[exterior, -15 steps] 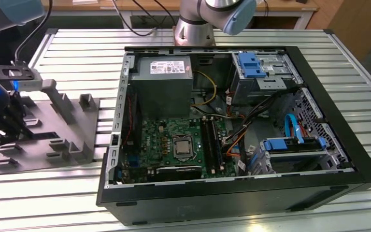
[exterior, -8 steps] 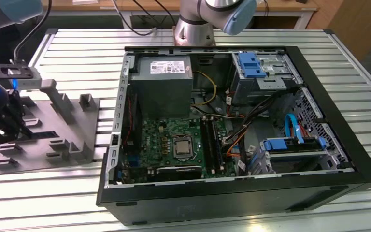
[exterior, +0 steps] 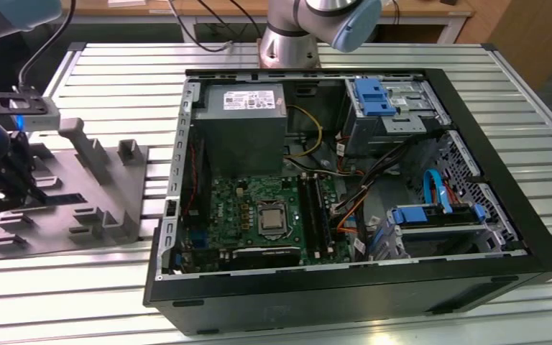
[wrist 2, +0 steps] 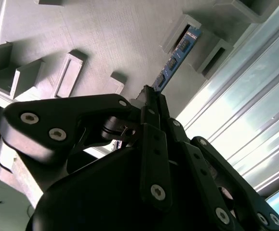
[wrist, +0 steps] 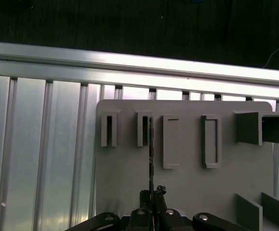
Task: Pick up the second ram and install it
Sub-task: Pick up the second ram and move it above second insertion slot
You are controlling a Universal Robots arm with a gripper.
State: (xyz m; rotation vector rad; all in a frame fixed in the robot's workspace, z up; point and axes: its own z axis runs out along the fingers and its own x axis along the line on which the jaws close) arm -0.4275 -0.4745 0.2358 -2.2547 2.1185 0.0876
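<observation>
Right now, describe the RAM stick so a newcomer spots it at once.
At the exterior view's left of the open computer case lies a grey holder tray. The second ram hangs on edge just above it, pinched by the gripper: the only thin blue board among grey posts.

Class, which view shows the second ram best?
The second wrist view: the second ram shows its blue face and chips, pinched by the claw. The first wrist view shows it edge-on, a thin line. In the exterior view it is too small to tell.
</observation>
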